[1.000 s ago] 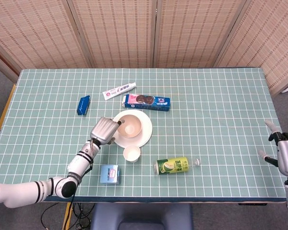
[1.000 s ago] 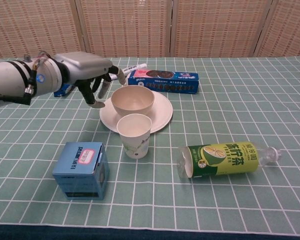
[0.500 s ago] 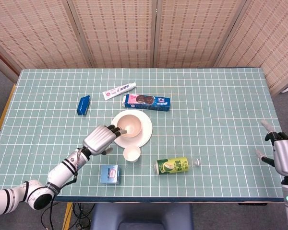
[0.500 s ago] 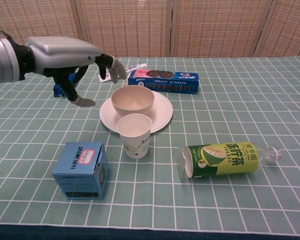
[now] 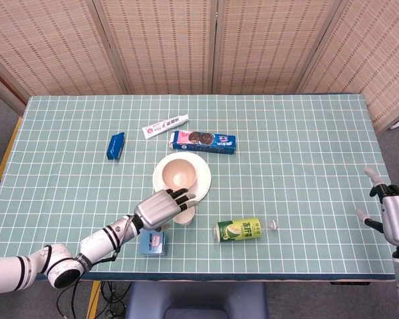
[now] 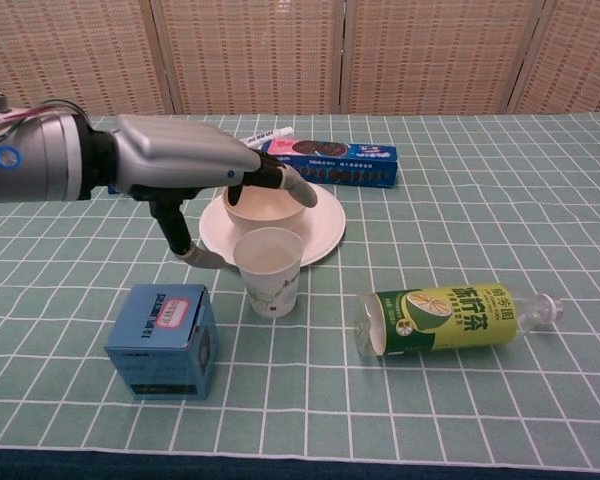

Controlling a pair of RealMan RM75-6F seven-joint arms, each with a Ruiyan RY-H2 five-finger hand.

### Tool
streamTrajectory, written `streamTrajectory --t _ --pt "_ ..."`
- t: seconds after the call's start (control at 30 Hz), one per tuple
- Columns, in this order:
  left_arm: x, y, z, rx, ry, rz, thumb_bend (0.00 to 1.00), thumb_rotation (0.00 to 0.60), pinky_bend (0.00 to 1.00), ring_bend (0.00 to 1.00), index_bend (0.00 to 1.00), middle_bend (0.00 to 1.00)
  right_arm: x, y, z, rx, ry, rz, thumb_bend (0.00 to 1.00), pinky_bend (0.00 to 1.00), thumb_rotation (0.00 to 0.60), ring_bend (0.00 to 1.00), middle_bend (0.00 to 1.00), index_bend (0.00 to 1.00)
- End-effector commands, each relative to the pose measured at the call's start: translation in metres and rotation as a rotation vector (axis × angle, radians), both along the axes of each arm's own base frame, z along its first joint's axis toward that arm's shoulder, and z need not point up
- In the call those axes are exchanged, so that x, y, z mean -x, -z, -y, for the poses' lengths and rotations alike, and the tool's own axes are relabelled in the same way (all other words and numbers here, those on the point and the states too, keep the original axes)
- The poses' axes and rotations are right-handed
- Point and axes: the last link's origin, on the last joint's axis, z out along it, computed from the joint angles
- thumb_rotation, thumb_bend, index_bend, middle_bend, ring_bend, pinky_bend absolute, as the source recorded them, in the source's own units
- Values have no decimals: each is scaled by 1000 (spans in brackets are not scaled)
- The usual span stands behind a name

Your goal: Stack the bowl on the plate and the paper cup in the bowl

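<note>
A beige bowl (image 5: pixel 180 174) (image 6: pixel 265 207) sits upright on the white plate (image 5: pixel 205 174) (image 6: pixel 323 235) at the table's middle. The paper cup (image 5: pixel 186 215) (image 6: pixel 270 272) stands upright just in front of the plate. My left hand (image 5: pixel 161 207) (image 6: pixel 180 156) hovers open beside and over the cup; its fingers (image 6: pixel 280 182) reach out above the bowl's near rim and its thumb (image 6: pixel 185 240) hangs down left of the cup, a little apart from it. My right hand (image 5: pixel 396 219) stays at the table's far right edge, fingers apart, holding nothing.
A green tea bottle (image 5: pixel 238 230) (image 6: pixel 440 318) lies on its side right of the cup. A blue box (image 5: pixel 152 242) (image 6: pixel 163 338) stands front left. Behind the plate lie a biscuit box (image 5: pixel 203 140) (image 6: pixel 330 162), a toothpaste tube (image 5: pixel 165 125) and a blue packet (image 5: pixel 115 145).
My left hand has moved from the bowl's left side toward the front of the table and now spreads over the paper cup. Bowl, plate and cup have not moved.
</note>
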Motion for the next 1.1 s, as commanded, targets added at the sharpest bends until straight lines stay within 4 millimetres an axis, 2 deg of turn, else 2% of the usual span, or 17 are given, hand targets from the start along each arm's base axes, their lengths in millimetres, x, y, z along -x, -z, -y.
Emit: streamTrajectory --t 0.03,0.6,1.1 --pt "-6 6 2 21 13 -16 274 600 301 57 90 65 0 0 0 0 1 3 32 685 600 473 498 171" --pt "-20 34 -5 14 6 -57 274 600 287 47 116 56 4 -4 -3 7 7 1 32 684 600 473 498 171" --pt "-16 39 -6 -6 -8 -112 273 600 248 8 112 37 7 -4 -4 6 13 9 32 685 600 472 498 171"
